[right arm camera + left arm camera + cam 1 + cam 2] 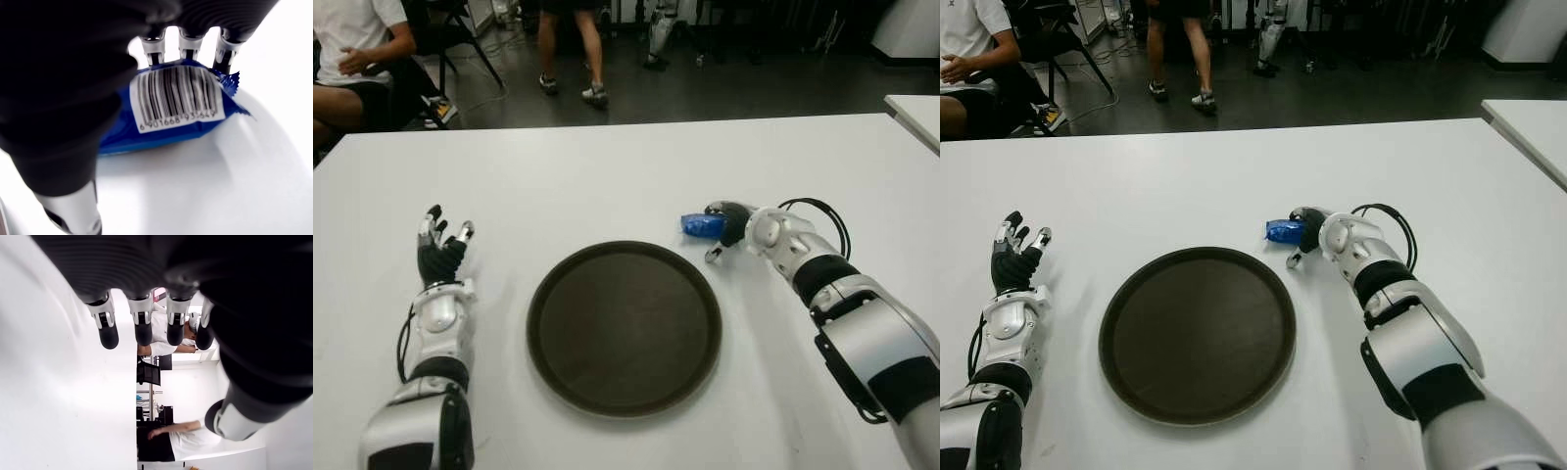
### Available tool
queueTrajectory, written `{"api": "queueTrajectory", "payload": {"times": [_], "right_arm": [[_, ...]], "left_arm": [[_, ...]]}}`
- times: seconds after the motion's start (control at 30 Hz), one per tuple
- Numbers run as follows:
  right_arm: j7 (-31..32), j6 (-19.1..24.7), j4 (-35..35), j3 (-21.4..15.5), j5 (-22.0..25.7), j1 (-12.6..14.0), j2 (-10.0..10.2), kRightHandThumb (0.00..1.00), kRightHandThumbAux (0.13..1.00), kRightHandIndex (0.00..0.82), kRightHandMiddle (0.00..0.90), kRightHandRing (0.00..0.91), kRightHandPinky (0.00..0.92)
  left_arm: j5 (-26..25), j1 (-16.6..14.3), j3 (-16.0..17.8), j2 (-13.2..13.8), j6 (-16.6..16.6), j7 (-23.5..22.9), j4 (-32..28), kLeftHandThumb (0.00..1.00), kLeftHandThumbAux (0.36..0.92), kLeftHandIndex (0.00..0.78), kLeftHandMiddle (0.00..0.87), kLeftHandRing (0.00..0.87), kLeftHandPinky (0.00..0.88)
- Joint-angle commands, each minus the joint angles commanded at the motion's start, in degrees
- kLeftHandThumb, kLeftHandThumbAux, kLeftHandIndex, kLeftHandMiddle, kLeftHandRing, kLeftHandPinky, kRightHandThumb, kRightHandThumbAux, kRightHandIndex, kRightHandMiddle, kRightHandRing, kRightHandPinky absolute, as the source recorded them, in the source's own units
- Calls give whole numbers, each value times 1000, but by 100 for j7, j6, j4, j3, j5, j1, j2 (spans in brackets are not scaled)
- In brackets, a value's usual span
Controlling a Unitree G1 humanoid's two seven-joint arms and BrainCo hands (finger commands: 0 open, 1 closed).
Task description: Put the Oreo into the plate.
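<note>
Right wrist view shows the right robot hand open around the blue Oreo pack, on the bench just right of the plate; left robot hand spread, empty, left of plate

The small blue Oreo packet is glossy plastic film with a crimped edge and a white printed barcode patch, and the round dark brown plate looks smooth and matt. The smooth white counter has a faint sheen, and the right hand pairs ribbed black rubbery padding with shiny silver-white plastic shells.
</note>
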Motion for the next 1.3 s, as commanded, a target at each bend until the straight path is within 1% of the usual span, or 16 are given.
{"api": "queueTrajectory", "payload": {"times": [0.3,0.6,0.77,1.17,1.3], "right_arm": [[33,-46,18,-21,30,30,39,0,855,42,65,21,0],[-55,-80,129,103,-104,36,65,0,859,53,68,26,0],[-75,-66,131,83,-66,53,67,0,852,52,65,22,0],[-39,-168,107,103,-65,56,32,0,854,63,77,42,0],[-34,-157,106,118,-72,46,31,0,862,64,82,48,8]], "left_arm": [[-19,-5,11,-4,-6,-25,9,0,748,0,0,0,18],[2,-1,-2,12,6,-9,18,0,722,0,6,4,15],[-7,1,3,-4,-27,-11,6,0,723,0,11,10,21],[1,23,-13,-11,-83,-34,-33,0,764,0,12,3,13],[-20,21,1,-18,-92,-38,-27,0,761,2,14,6,12]]}}
